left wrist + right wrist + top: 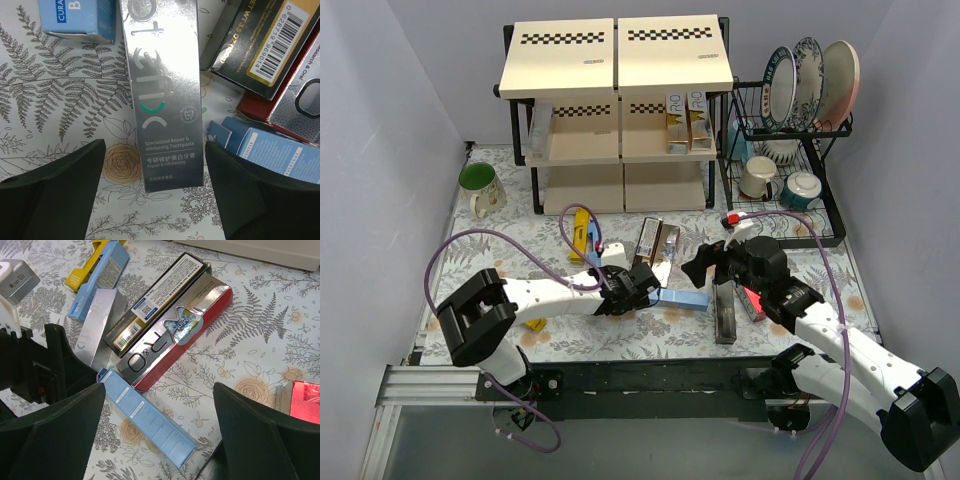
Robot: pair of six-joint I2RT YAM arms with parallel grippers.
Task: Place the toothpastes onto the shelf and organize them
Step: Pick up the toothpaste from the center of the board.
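So that it can clamp the silver carton (162, 90) across its narrow width, the left hand (154, 150) straddles it, apart; the right hand (160, 390) hovers apart.

Just right of the left gripper (645, 283), a light-blue carton (682, 300); near the right gripper (703, 265), toward the bases, a dark carton (724, 312); well beyond both, the shelf (610, 55).

The long silver-grey toothpaste carton (162, 100) has a glossy, mirror-like foil face, the red carton (167, 347) has a shiny silver top, and the fern-printed table cover (60, 100) looks smooth and nearly matt.
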